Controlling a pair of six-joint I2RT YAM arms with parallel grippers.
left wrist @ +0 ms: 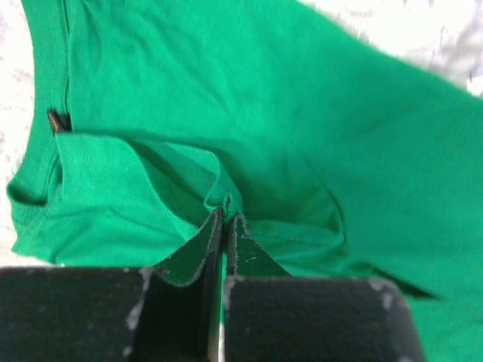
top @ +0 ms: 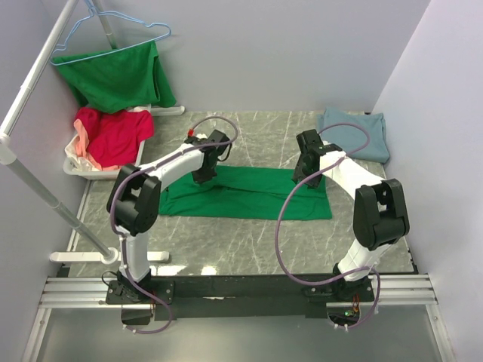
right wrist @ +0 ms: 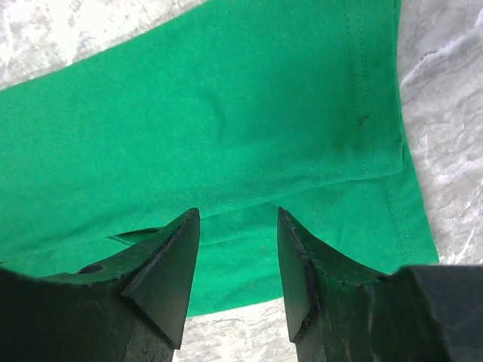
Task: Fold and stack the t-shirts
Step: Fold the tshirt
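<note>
While my left gripper (left wrist: 225,219) pinches a thin fold of the bright green cloth t-shirt (left wrist: 302,113), my right gripper (right wrist: 236,220) gapes open; lifting one-sided could skew it.

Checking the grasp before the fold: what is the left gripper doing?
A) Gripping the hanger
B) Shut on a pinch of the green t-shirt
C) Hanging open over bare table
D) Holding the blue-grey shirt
B: in the left wrist view the left gripper has its jaws closed together on a raised pucker of the green t-shirt.
</note>
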